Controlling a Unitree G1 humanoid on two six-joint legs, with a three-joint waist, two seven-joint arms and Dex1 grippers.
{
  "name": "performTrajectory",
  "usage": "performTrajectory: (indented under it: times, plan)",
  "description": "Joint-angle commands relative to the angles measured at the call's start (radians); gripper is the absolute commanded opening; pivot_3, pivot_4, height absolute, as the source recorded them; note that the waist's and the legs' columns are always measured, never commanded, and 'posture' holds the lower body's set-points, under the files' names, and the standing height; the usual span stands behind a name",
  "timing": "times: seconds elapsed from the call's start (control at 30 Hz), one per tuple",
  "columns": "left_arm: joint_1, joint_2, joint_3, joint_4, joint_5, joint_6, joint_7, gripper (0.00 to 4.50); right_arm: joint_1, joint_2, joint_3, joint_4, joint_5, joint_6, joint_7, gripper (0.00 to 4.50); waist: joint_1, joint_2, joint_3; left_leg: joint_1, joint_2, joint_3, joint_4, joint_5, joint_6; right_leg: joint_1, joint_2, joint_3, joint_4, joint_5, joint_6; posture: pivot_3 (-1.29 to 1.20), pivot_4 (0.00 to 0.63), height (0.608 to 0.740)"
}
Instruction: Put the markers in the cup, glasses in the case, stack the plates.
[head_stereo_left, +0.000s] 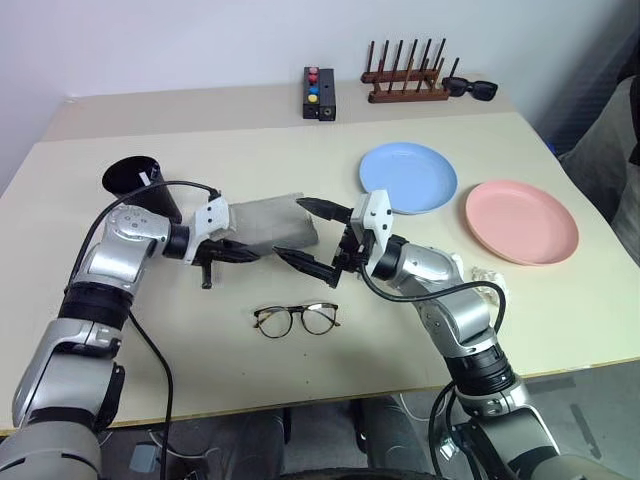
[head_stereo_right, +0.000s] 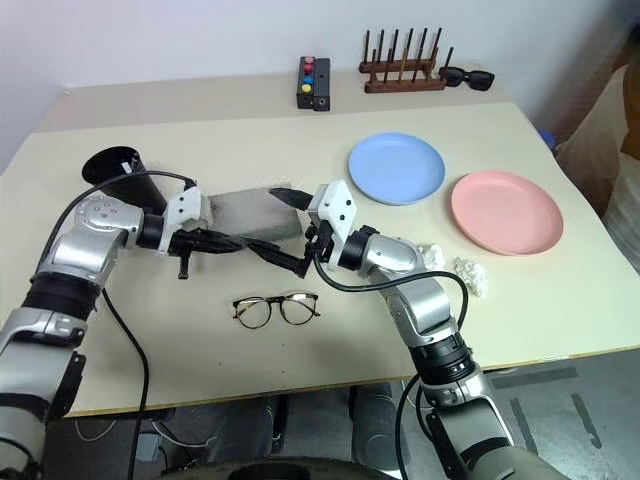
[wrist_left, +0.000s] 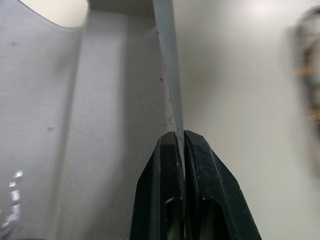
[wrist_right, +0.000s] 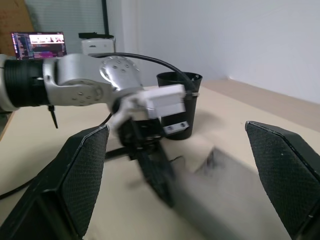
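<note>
Nearest, lying folded on the tabletop: glasses, lenses up, not yet in the case. Just behind them, grey case between both arms. Left gripper pressed together on a thin grey edge, probably the case's flip lid, though hard to tell from so close. Right gripper spread wide at the case's other end, holding nothing.

Step in hand, by judgement: opening the case. Next: lift the lid fully, keep the body steady, then fetch the glasses.

Black cup behind the left arm. Blue plate and pink plate side by side, unstacked. Farther back: wooden rack, sunglasses, button box, pale wall.
</note>
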Motion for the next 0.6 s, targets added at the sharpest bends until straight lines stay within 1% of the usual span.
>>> performTrajectory:
  times: [0.03,0.17,0.37,0.47,0.5,0.53,0.57,0.6]
  plan:
    - [0.045,0.032,0.001,-0.161,-0.031,0.033,-0.036,0.13,-0.002,-0.009,-0.014,-0.055,0.017,0.004,0.008,4.50,0.001,0.000,0.000,0.000,0.000,0.000,0.000,0.000,0.000,0.000,0.000,0.000,0.000,0.000,0.000,0.00,0.150,0.734]
    - [0.071,0.033,-0.018,-0.214,0.000,0.044,-0.009,0.13,0.002,-0.015,-0.011,-0.060,0.023,0.013,0.015,4.50,0.003,0.000,0.000,0.000,0.000,0.000,0.000,0.000,0.000,0.000,0.000,0.000,0.000,0.000,0.000,0.00,0.150,0.734]
    - [0.084,0.019,-0.026,-0.206,0.030,0.058,0.035,0.13,0.002,-0.016,-0.011,-0.060,0.023,0.017,0.018,4.50,0.002,0.000,0.000,0.000,0.000,0.000,0.000,0.000,0.000,0.000,0.000,0.000,0.000,0.000,0.000,0.00,0.150,0.734]
    - [0.093,0.014,-0.021,-0.207,0.025,0.068,0.049,0.87,0.006,-0.021,-0.009,-0.060,0.017,0.017,0.019,4.50,0.002,0.000,0.000,0.000,0.000,0.000,0.000,0.000,0.000,0.000,0.000,0.000,0.000,0.000,0.000,0.00,0.150,0.734]
    - [0.097,0.013,-0.017,-0.209,0.022,0.068,0.055,1.38,0.008,-0.025,-0.010,-0.059,0.015,0.017,0.020,4.50,0.002,0.000,0.000,0.000,0.000,0.000,0.000,0.000,0.000,0.000,0.000,0.000,0.000,0.000,0.000,0.00,0.150,0.734]
    - [0.099,0.012,-0.015,-0.210,0.020,0.069,0.059,1.77,0.008,-0.028,-0.010,-0.059,0.014,0.017,0.021,4.50,0.002,0.000,0.000,0.000,0.000,0.000,0.000,0.000,0.000,0.000,0.000,0.000,0.000,0.000,0.000,0.00,0.150,0.734]
    - [0.101,0.011,-0.013,-0.212,0.019,0.064,0.064,2.31,0.009,-0.033,-0.011,-0.058,0.012,0.018,0.022,4.50,0.002,0.000,0.000,0.000,0.000,0.000,0.000,0.000,0.000,0.000,0.000,0.000,0.000,0.000,0.000,0.00,0.150,0.734]
    - [0.105,0.010,-0.003,-0.213,0.013,0.063,0.072,2.74,0.011,-0.057,-0.010,-0.056,-0.005,0.019,0.028,4.50,0.002,0.000,0.000,0.000,0.000,0.000,0.000,0.000,0.000,0.000,0.000,0.000,0.000,0.000,0.000,0.00,0.150,0.734]
